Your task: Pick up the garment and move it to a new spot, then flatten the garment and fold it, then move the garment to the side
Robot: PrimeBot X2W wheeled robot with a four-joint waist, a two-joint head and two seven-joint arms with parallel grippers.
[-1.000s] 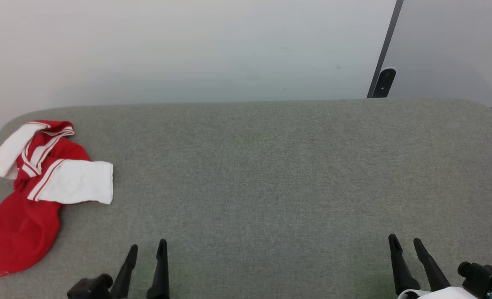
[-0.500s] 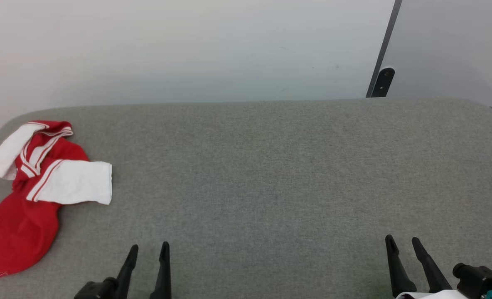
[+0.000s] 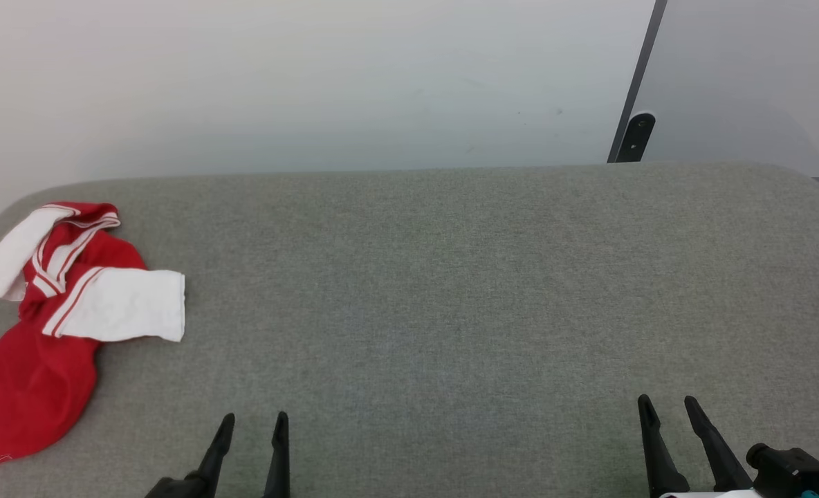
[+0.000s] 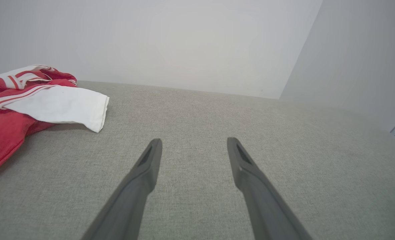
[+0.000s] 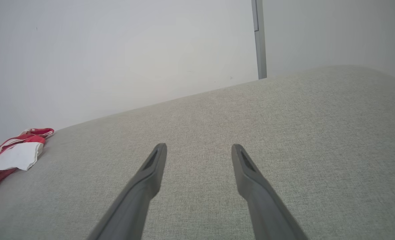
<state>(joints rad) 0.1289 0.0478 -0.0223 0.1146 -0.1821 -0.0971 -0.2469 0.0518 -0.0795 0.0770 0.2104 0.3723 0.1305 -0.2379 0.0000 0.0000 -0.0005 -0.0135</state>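
1. Status: garment (image 3: 50, 346) lies crumpled at 9 o'clock on the tabletop (image 3: 451, 290), right at its left edge. Not picked up yet, so this is step one of the task.
2. Layout of the heap: one white sleeve (image 3: 126, 304) is spread flat toward 3 o'clock, the other sleeve (image 3: 8, 256) trails off at 10 o'clock, and the striped trim (image 3: 70, 238) is bunched at 12 o'clock. The red body runs down to 7 o'clock. No chest numerals show.
3. Left gripper (image 3: 254, 425) sits at 7 o'clock, fingers apart and empty, well clear of the cloth. In the left wrist view, left gripper (image 4: 194, 143) has the garment (image 4: 50, 106) at its 10 o'clock.
4. Right gripper (image 3: 667, 408) sits at 5 o'clock, fingers apart and empty, far from the cloth. In the right wrist view, right gripper (image 5: 199, 148) has the garment (image 5: 14, 155) way off at 9 o'clock.
5. Handling, my read: the fabric is thin, so it should be light, limp and non-fragile. It will drape and fold on itself when lifted, and it may drag on the fabric-covered top.
6. Grasp pick: the left arm is nearest. Pinch a raised fold near the shoulder seam, where sleeve meets red body, and avoid the flat sleeve end, which gives little to bite.
7. Risk: a single-point pinch lifts a rope of cloth. The second arm will likely be needed on the opposite shoulder or hem to spread it flat.
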